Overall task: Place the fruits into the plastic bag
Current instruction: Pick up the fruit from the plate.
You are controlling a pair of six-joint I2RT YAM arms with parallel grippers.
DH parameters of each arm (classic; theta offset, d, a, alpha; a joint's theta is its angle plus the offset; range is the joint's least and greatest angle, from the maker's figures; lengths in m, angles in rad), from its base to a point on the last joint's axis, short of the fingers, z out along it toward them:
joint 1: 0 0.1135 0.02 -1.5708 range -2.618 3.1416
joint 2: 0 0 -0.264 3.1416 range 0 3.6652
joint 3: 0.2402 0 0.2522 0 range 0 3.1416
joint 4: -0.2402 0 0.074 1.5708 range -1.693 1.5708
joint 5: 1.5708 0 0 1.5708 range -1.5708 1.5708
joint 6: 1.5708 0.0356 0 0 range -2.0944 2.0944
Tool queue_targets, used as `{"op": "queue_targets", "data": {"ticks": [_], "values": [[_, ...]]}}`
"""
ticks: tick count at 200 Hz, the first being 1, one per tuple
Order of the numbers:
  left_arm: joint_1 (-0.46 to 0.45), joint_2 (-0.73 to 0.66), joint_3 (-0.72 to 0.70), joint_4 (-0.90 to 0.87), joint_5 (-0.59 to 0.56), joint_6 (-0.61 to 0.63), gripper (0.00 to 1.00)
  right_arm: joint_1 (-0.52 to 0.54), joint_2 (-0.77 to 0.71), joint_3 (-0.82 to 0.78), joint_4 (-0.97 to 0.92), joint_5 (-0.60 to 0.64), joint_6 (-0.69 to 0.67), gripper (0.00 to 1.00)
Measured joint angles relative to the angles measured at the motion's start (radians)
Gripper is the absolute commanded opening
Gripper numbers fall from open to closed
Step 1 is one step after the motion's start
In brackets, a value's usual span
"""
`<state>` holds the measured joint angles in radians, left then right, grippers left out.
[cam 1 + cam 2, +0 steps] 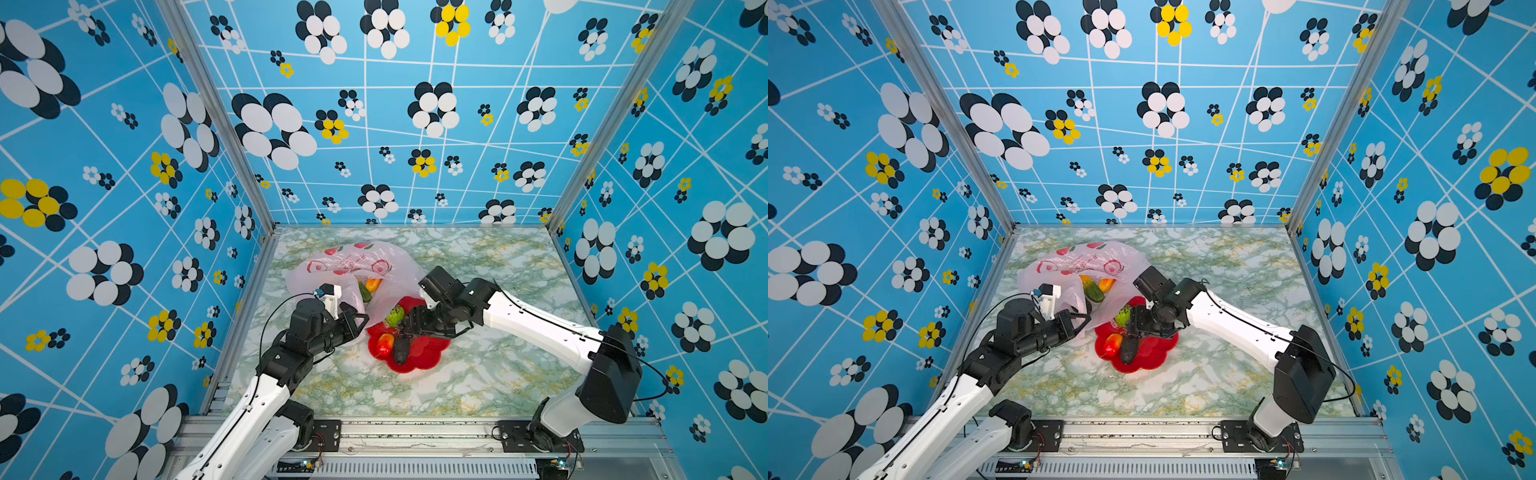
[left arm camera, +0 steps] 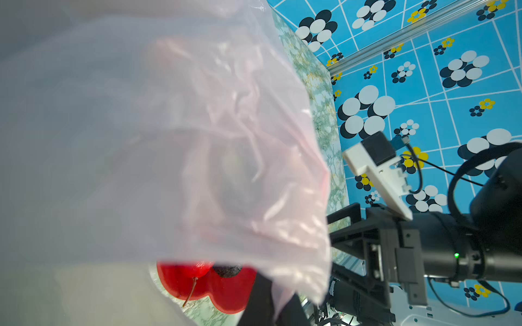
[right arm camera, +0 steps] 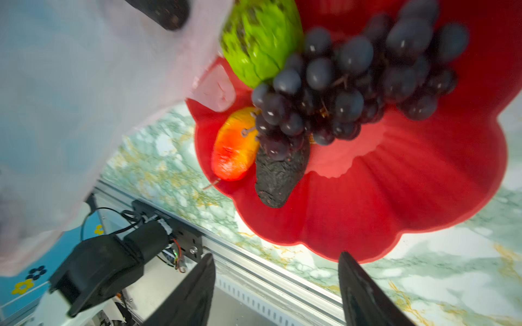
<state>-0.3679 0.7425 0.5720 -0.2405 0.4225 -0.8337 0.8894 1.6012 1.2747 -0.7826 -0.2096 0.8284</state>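
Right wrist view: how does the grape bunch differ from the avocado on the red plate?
The grape bunch is a cluster of many small, round, glossy purple berries; the avocado is one tapered piece with rough, matte black skin. The grape bunch spreads wider over the red plate than the slim avocado. The grape bunch overlaps one end of the avocado, which lies partly under it. Both are dark and rest on the plate.

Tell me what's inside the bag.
In the bag, at its mouth: a green fruit and an orange-yellow one. Anything deeper is hidden by crumpled plastic.
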Motion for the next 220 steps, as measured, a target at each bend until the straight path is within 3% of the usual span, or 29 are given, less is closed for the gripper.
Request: {"op": "queue_targets", "data": {"ticks": [66, 220], "values": [[0.000, 0.002, 0.000, -0.027, 0.015, 0.023, 0.00, 0.073, 0.153, 0.034, 0.032, 0.014, 0.022, 0.70], [0.000, -0.064, -0.011, -0.060, 0.006, 0.010, 0.00, 0.074, 0.337, 0.136, -0.004, 0.018, -0.060, 0.69]]}}
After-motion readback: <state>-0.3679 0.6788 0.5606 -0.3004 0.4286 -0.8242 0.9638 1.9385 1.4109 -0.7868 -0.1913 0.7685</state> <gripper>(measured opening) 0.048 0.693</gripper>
